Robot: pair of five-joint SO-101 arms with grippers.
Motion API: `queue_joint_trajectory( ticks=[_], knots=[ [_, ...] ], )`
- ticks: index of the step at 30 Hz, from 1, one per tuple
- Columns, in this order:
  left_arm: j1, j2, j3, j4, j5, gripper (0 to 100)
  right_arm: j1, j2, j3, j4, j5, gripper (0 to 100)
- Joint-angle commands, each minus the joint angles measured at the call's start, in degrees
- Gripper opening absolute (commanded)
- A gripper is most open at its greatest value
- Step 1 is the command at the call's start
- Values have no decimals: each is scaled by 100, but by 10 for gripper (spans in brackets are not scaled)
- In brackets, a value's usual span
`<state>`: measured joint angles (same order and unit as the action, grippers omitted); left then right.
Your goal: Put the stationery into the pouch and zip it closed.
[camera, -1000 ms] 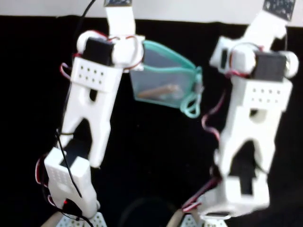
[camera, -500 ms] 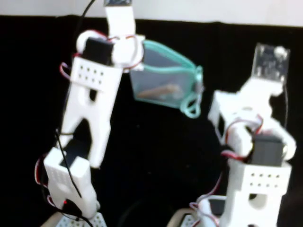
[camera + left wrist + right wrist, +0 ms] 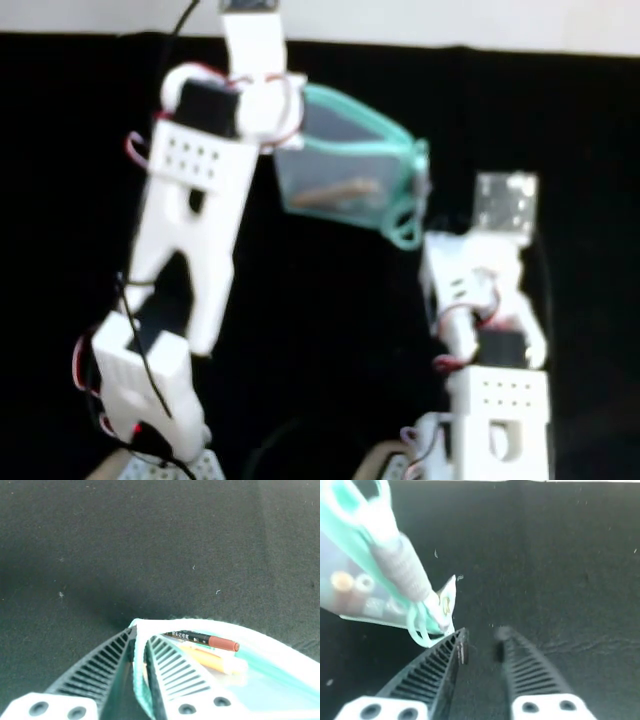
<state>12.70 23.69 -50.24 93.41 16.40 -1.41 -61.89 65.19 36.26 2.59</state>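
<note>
A translucent teal pouch hangs above the black table, with pens showing through its side. My left gripper is shut on the pouch's edge. Inside lie a black marker with a brown cap and a yellow pen. My right gripper is open with nothing between its fingers, a short way off the pouch's zip end. There a white pull tab and a teal loop hang down. In the high view the right arm stands folded near the table's front, apart from the pouch.
Black cloth covers the table under and around the pouch. The left arm rises tall at the left of the high view, with its base and cables at the front edge.
The right arm has come closer to the pouch's zip end and folded down toward the table's front. The left arm and the pouch have stayed where they were.
</note>
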Motion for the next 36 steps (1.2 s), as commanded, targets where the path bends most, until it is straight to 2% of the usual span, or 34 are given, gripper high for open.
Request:
queue_joint_trajectory(
  ticks=[1,7,13,29,36],
  knots=[
    [75,136,22,-18,-44,7,-66,-101,251,-242,-35,296],
    [75,136,31,-18,-53,7,-418,-101,330,-303,-1073,301],
    [75,136,435,-70,-53,7,-752,-92,593,-1402,-1969,301],
    [75,119,453,-70,-53,7,-734,-92,2185,-4022,-1952,300],
    [75,119,453,-70,-53,7,-752,-84,2334,-4356,-1952,300]
  ],
)
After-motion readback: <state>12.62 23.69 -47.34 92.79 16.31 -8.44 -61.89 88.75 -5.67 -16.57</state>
